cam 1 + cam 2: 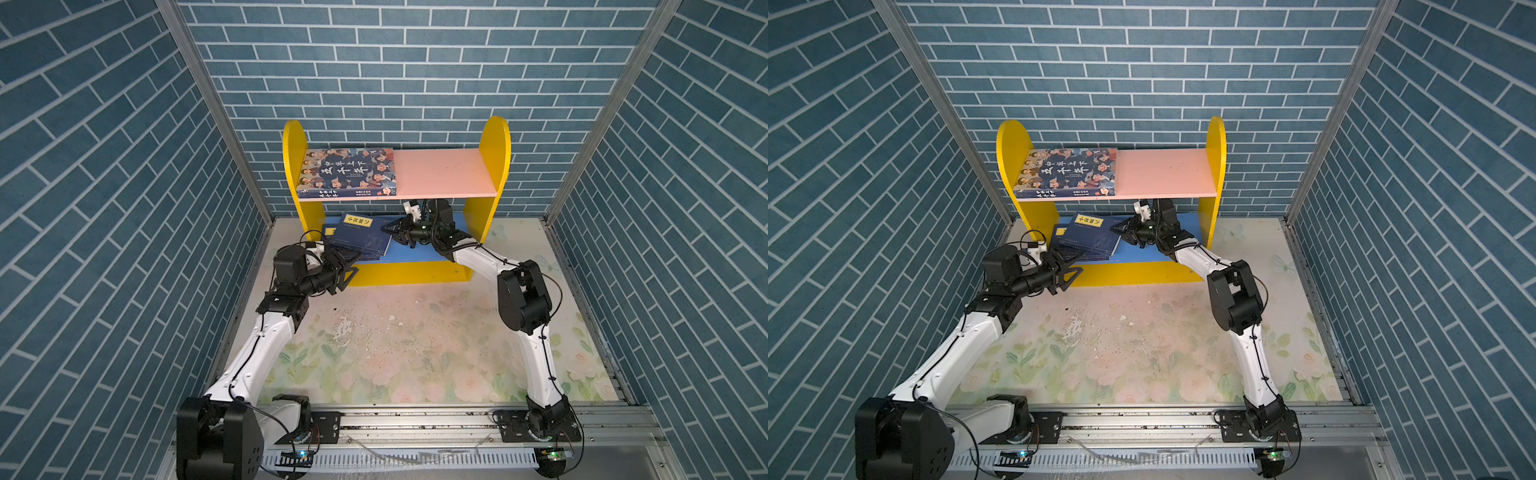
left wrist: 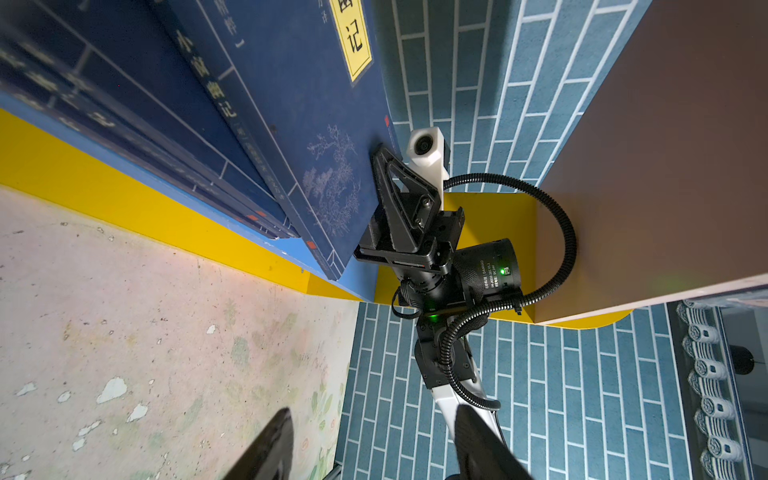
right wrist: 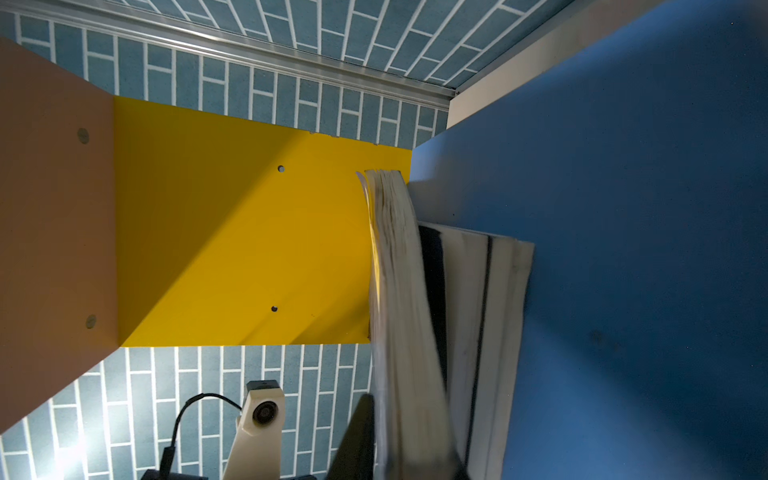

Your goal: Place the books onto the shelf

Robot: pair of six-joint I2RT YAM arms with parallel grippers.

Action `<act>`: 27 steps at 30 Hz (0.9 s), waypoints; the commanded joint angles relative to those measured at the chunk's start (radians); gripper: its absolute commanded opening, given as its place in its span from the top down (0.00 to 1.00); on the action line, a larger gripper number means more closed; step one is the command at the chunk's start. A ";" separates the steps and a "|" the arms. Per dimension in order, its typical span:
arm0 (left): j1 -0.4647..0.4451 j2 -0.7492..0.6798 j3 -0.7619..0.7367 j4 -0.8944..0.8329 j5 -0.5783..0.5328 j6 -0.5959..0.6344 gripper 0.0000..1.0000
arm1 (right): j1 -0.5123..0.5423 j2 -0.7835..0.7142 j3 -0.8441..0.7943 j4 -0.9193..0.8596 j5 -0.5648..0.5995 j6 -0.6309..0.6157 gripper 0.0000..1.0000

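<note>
Two robot arms reach from the near rail [image 1: 415,419] to the shelf [image 1: 494,153], where the books lie.

The thick book [image 1: 347,172] lies flat at the left end of the pink upper board [image 1: 440,172]. The thin navy books [image 1: 365,249] sit in a messy pile at the left end of the blue lower board [image 1: 415,249], and the top thin book [image 1: 359,232] is tipped up. The left gripper [image 1: 355,264] hangs by the pile's front corner, jaws apart, holding nothing. The right gripper [image 1: 388,230] is at the top thin book's right edge, one finger [image 2: 395,187] touching the cover. Whether it pinches the book cannot be told. These thin books look light, bendy and smooth, so a deep grip near the stiff spine seems safest.
</note>
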 commanded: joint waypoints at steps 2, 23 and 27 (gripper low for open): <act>0.006 -0.001 0.027 0.021 0.010 0.002 0.36 | -0.004 0.015 0.014 -0.026 -0.003 -0.032 0.63; 0.008 -0.007 0.022 0.050 0.010 -0.024 0.36 | -0.007 -0.145 -0.227 0.152 0.092 0.055 0.56; 0.008 -0.011 0.022 0.044 0.011 -0.024 0.36 | -0.004 -0.123 -0.184 0.125 0.083 0.055 0.59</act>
